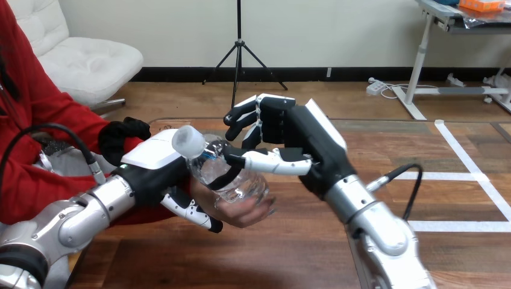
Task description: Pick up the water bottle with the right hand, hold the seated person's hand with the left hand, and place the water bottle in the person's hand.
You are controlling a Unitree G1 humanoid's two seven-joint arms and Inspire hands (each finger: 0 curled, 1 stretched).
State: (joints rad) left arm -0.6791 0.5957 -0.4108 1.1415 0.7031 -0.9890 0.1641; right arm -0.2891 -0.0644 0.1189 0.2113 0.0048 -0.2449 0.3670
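Note:
A clear water bottle (238,179) with a white cap lies tilted in the person's hand (244,212), which is palm up just above the table. My left hand (155,158) reaches in beside the person's hand from the left, its thumb (194,212) curled under it. Coming in from the right, my right hand (301,135) is beside the bottle. Its fingers (256,114) are spread and lifted off the bottle, and only its thumb (271,161) rests along the bottle's side.
The person's red sleeve (36,180) and a black cuff (120,137) fill the left side. The wooden table (277,253) has white tape lines (476,174) at the right. A black cable (413,186) loops off my right forearm.

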